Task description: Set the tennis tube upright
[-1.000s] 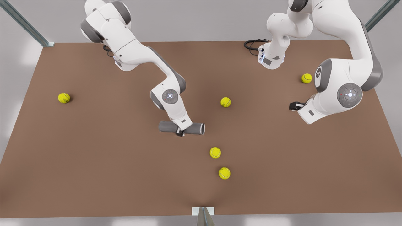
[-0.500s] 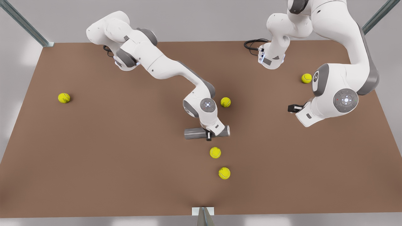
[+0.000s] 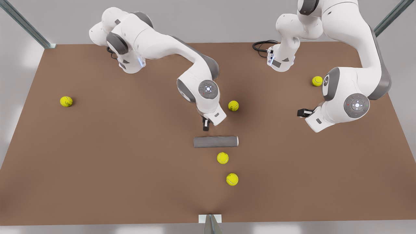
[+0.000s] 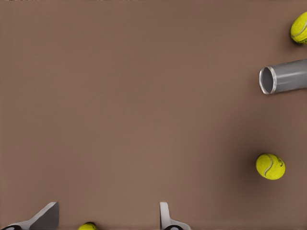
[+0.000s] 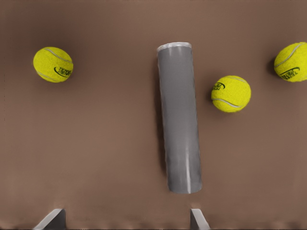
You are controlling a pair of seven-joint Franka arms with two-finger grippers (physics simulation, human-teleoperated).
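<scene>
The tennis tube (image 3: 215,141) is lying flat in the middle of the table (image 3: 97,169), running three-to-nine o'clock and just released – the right gripper (image 3: 205,124) is hanging just at its twelve o'clock on a downturned wrist, fingers spread, while the left gripper (image 3: 302,112) is waiting well off at two o'clock, fingers apart too.
</scene>
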